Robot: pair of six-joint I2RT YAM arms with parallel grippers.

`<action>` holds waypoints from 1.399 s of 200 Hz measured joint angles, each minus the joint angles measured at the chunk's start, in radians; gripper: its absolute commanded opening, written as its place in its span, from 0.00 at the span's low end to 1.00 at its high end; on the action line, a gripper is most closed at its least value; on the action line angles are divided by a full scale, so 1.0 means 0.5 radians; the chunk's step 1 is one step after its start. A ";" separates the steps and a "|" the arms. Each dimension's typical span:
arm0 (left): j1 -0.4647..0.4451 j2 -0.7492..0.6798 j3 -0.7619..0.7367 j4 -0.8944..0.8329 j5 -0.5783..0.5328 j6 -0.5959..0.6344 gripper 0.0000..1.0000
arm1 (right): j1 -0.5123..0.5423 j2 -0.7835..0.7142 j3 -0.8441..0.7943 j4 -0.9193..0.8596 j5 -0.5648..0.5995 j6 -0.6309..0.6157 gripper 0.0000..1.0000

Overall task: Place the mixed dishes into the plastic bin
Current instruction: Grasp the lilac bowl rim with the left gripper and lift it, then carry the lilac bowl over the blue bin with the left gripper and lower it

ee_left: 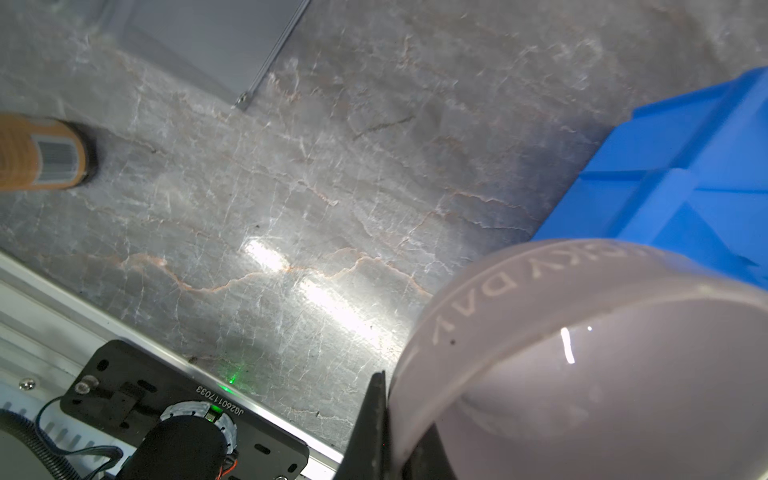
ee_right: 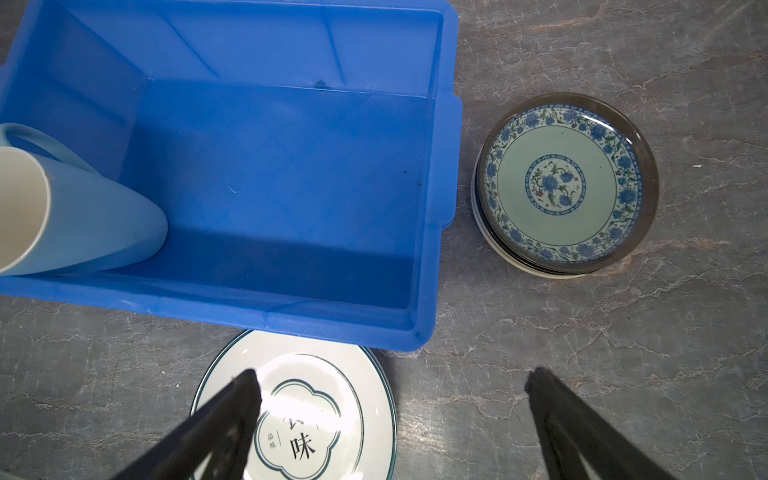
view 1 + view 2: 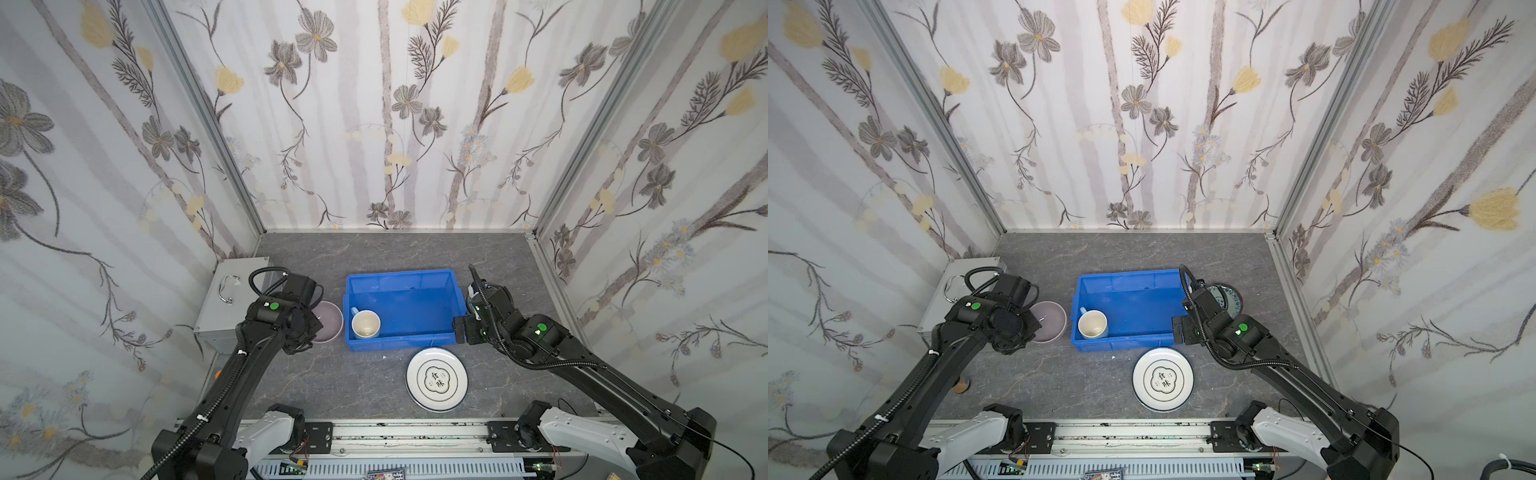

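Note:
The blue plastic bin (image 3: 405, 286) (image 3: 1129, 286) (image 2: 291, 301) stands mid-table, and a pale blue mug (image 3: 365, 324) (image 3: 1093, 325) (image 2: 83, 216) lies in its near left corner. Just left of the bin is the lilac bowl (image 3: 330, 322) (image 3: 1052, 322) (image 1: 582, 353). My left gripper (image 1: 395, 415) is shut on the bowl's rim, one finger outside and one inside. A white plate (image 3: 437, 379) (image 3: 1163, 379) (image 2: 316, 415) lies in front of the bin. A teal-patterned plate (image 2: 567, 183) (image 3: 1227, 296) tops a stack right of the bin. My right gripper (image 2: 390, 386) hangs open and empty by the bin's front right corner.
A grey metal case (image 3: 235, 299) (image 3: 942, 299) with a handle stands at the left wall. A small brown bottle (image 3: 961, 384) (image 1: 41, 151) stands near the front left. The aluminium rail (image 3: 395, 432) runs along the front edge, and flowered walls close in three sides.

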 measured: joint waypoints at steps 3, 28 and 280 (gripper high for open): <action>0.000 0.021 0.027 -0.002 0.001 0.005 0.00 | -0.001 0.000 0.001 0.000 0.004 0.001 1.00; 0.000 0.253 0.302 0.008 0.025 0.074 0.00 | -0.001 0.000 0.009 -0.002 0.017 0.008 1.00; -0.362 1.747 1.244 0.190 0.332 0.416 0.00 | -0.188 0.182 0.111 -0.024 0.058 0.048 1.00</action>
